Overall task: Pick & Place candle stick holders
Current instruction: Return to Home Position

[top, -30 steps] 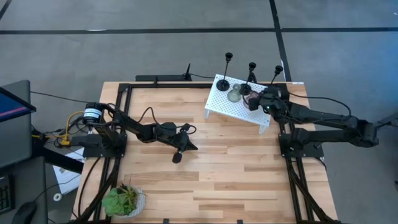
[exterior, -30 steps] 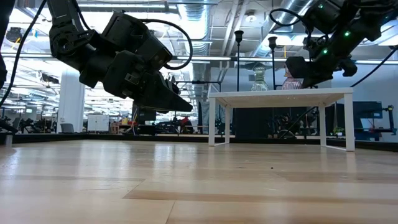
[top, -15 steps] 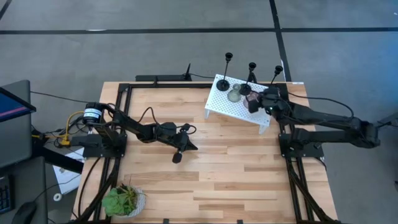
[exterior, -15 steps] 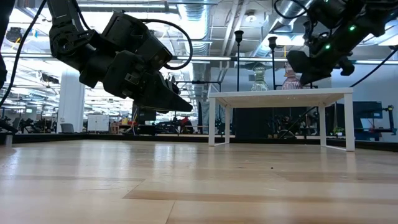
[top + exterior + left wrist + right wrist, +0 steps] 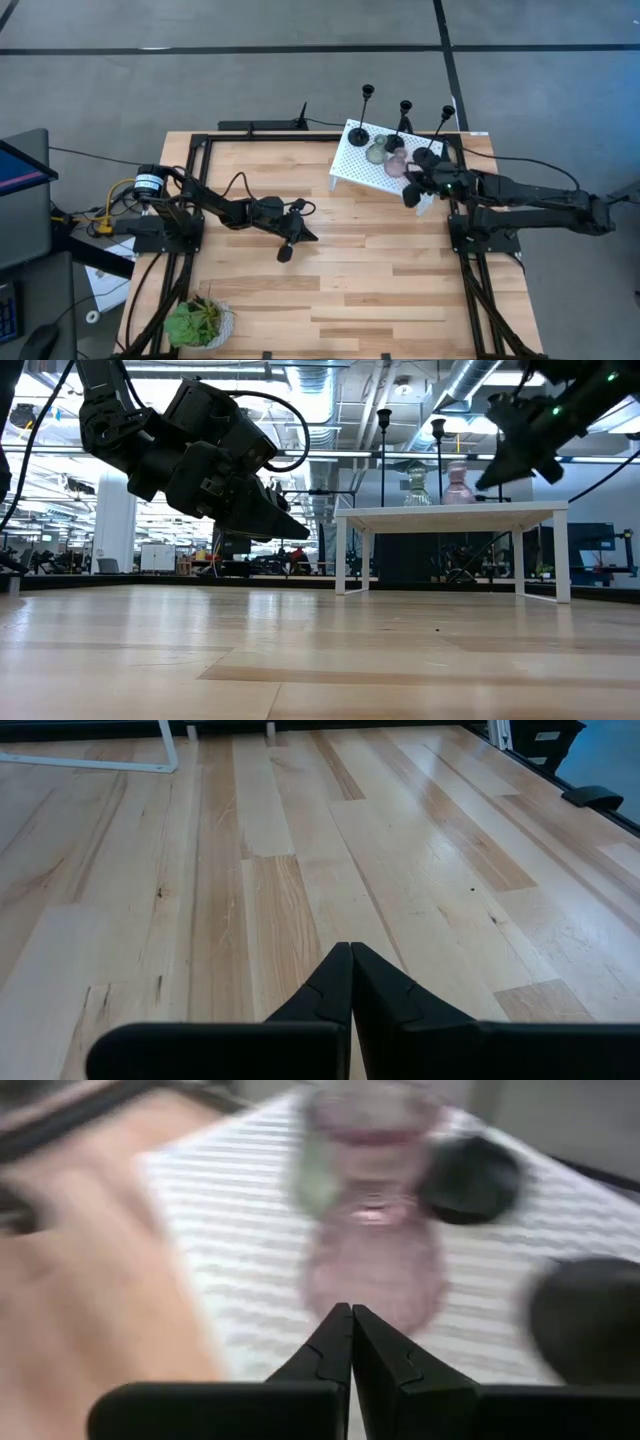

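the pinkish-brown squat glass candle holder [image 5: 396, 167] stands upright on the white perforated box-like stand [image 5: 352, 166], with nothing gripping it. the grey-green squat glass holder [image 5: 377, 153] stands just beside it, nearer the stand's far edge. the three tall thin black holders [image 5: 359, 135] stand in a row along the stand's far side. the right gripper [image 5: 409, 196] hangs just off the stand's near right corner, above its top, fingers pressed together on nothing. the left gripper [image 5: 285, 253] waits well apart from the stand over the wooden table [image 5: 380, 290], fingers likewise closed and empty.
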You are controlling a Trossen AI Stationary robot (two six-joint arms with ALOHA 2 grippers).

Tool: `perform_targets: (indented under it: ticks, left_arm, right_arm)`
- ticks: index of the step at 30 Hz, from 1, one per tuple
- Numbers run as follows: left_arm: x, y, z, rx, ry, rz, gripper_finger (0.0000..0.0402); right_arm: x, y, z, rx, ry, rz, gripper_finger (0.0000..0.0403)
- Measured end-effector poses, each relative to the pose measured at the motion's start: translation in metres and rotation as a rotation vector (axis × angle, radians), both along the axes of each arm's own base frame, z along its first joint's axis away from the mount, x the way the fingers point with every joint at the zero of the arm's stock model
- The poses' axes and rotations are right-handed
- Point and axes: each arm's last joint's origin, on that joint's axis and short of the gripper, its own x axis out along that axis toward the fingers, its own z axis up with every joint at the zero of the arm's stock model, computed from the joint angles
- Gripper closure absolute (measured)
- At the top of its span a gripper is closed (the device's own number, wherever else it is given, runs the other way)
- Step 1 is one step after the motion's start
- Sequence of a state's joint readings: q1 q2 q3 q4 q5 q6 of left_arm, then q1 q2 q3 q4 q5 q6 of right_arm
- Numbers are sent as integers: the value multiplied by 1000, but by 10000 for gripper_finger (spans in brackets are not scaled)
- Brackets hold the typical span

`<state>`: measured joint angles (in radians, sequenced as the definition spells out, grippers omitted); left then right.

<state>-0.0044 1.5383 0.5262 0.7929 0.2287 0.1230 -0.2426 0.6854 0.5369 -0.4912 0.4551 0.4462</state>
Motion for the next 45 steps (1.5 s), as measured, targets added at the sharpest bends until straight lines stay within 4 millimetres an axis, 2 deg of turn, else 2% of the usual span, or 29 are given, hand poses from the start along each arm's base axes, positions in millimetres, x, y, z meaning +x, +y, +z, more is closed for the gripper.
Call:
perform_targets:
  ticks: [6,12,18,28,32,36,45]
  left_arm:
    - [0,-2,3,0,-22,-9,398]
    - [-12,-3,34,5,-118,-15,398]
    - [-41,-3,67,43,-135,-21,398]
    - [-102,-2,102,78,-123,-24,398]
    - [-126,-1,110,79,-124,-22,398]
    - [-146,2,115,96,-136,79,398]
    - [-182,9,111,138,-76,281,398]
  right_arm:
    - [7,23,13,-39,-109,278,403]
    - [6,44,28,-135,-219,487,403]
    - [-7,56,38,-173,-290,583,403]
    - [-38,63,42,-187,-342,709,403]
    - [-49,63,43,-197,-359,744,403]
    - [-58,62,46,-221,-399,747,403]
    - [-71,60,47,-233,-439,778,403]
